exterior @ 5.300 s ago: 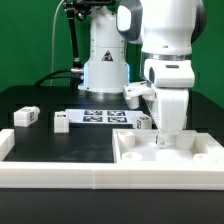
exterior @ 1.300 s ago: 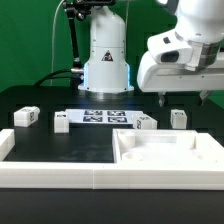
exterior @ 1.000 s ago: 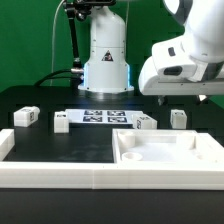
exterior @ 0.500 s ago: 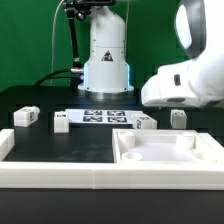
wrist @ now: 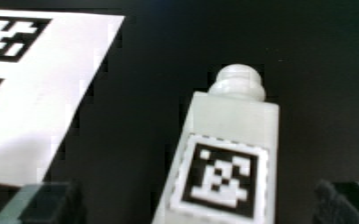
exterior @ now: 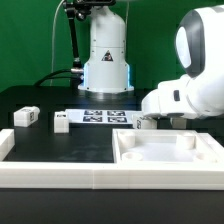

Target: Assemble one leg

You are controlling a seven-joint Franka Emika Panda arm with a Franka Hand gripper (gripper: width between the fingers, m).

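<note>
In the wrist view a leg [wrist: 226,150] lies on the black table, a white block with a black-and-white marker on its face and a round peg [wrist: 240,78] at one end. My gripper [wrist: 190,204] is open, with one dark fingertip [wrist: 27,204] on each side of the leg and a gap to both. In the exterior view the arm's white hand [exterior: 185,98] hangs low at the right, behind the panel, and hides the fingers. Two more legs [exterior: 27,116] [exterior: 61,122] lie at the exterior view's left.
The marker board [exterior: 103,116] [wrist: 34,90] lies beside the leg under my gripper. The large white panel with a raised rim [exterior: 165,150] stands in front, at the right. A white rail [exterior: 60,178] runs along the front edge. The robot base [exterior: 105,60] stands behind.
The arm has come down and tilted over the right-hand legs behind the panel. The leg visible at the right a second ago is now only partly hidden by the hand.
</note>
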